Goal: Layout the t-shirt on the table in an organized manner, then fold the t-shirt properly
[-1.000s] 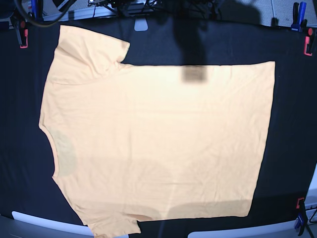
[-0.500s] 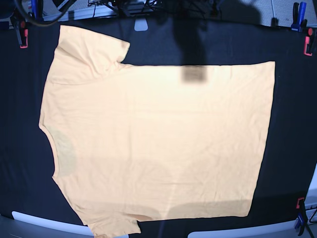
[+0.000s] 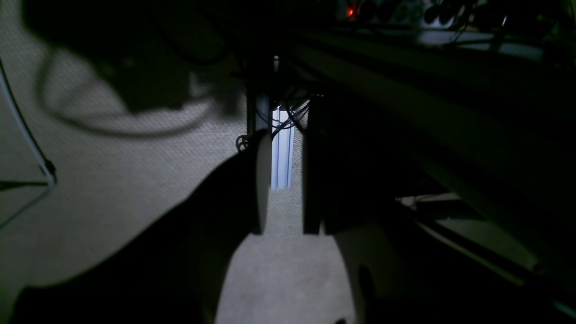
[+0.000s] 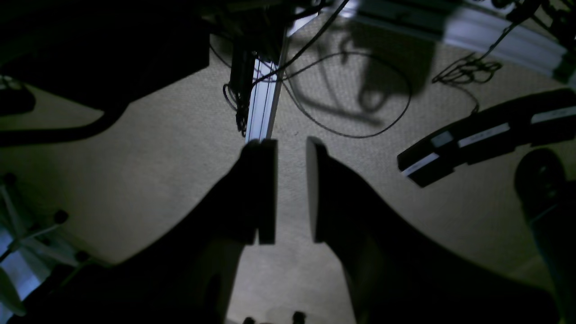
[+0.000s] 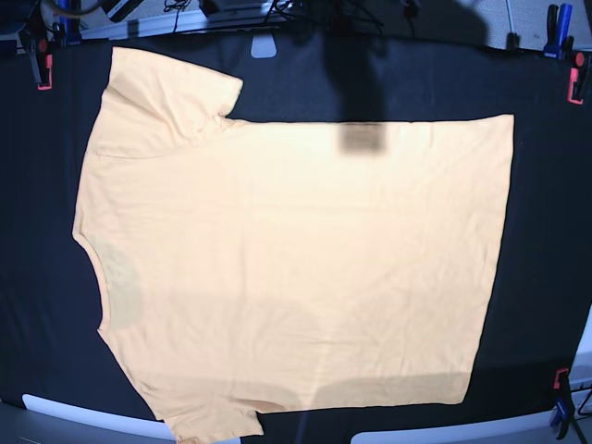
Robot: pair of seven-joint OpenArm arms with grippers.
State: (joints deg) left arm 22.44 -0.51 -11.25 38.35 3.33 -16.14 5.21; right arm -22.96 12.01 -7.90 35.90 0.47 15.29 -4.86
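The peach t-shirt (image 5: 296,268) lies spread flat on the black table (image 5: 546,231), collar to the left, hem to the right, one sleeve at the back left and the other at the front edge. Neither gripper shows in the base view. In the left wrist view my left gripper (image 3: 285,189) hangs over grey carpet, its dark fingers (image 3: 263,180) parted with nothing between them. My right gripper (image 4: 290,193) likewise stands open over the carpet and holds nothing. The t-shirt appears in neither wrist view.
Red and blue clamps (image 5: 42,69) (image 5: 578,79) (image 5: 560,388) grip the table's edges. White arm parts (image 5: 83,416) (image 5: 444,433) sit at the front edge. An aluminium post (image 4: 263,108), loose cables (image 4: 360,90) and a black power strip (image 4: 481,135) are on the floor.
A dark cable loop at the back left corner has moved up and mostly out of the base view. The t-shirt lies as before.
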